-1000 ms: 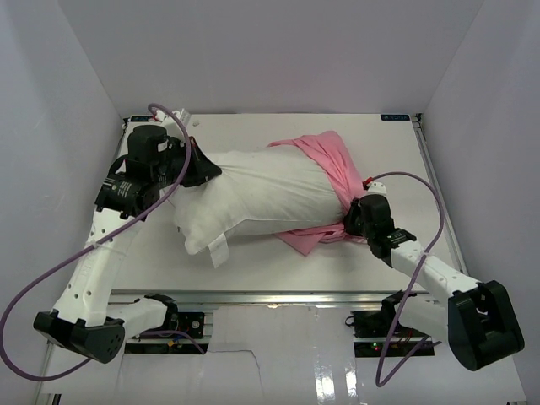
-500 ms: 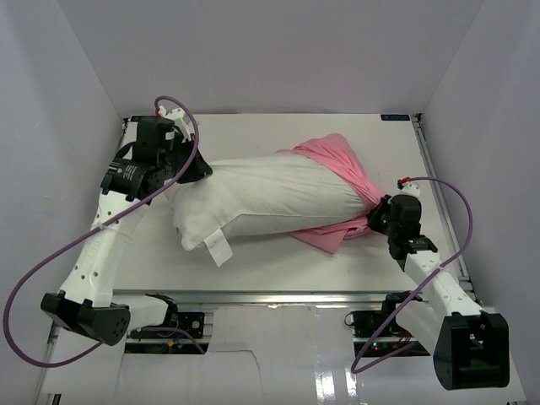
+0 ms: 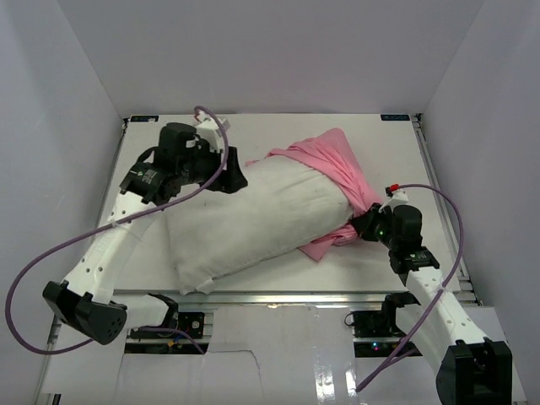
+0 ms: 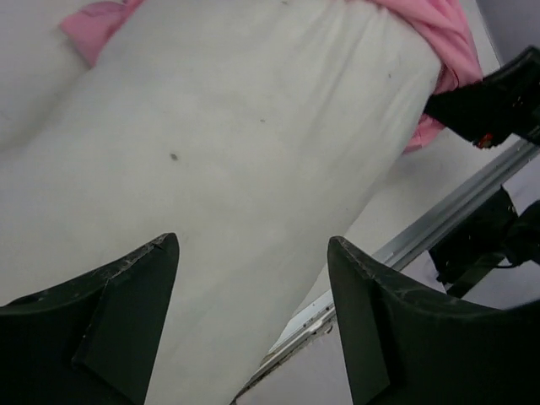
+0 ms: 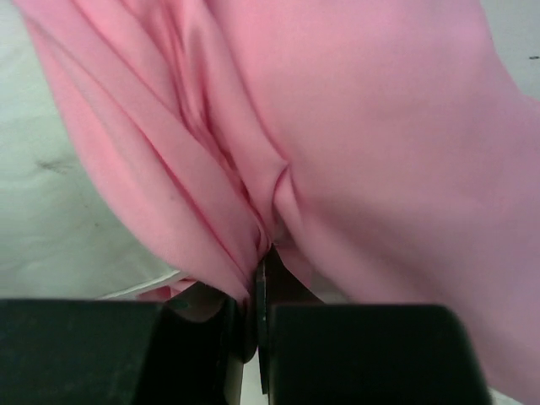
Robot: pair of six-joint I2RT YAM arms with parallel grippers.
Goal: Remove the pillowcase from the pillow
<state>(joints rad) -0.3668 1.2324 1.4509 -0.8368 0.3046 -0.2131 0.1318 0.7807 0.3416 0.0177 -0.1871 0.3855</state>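
The off-white pillow [image 3: 253,224] lies slantwise across the table, its bare end near the front left edge. The pink pillowcase [image 3: 342,169] is bunched over only the pillow's far right end. My left gripper [image 3: 234,177] hovers open above the pillow's upper left part; in the left wrist view its fingers [image 4: 135,312] stand wide apart over the pillow [image 4: 236,126], with the pillowcase [image 4: 443,38] beyond. My right gripper [image 3: 364,228] is shut on a gathered fold of pillowcase [image 5: 354,126] at its tips [image 5: 261,257]; the pillow [image 5: 51,211] shows at left.
A metal rail [image 3: 295,297] runs along the table's front edge, close to the pillow's near corner. White walls close in the table [image 3: 278,126] at left, right and back. Purple cables [image 3: 51,253] loop off both arms.
The left gripper has let go of the pillow's left end, opened and moved right over the pillow. The pillow's bare end has dropped and swung toward the front edge. The right gripper stays shut.
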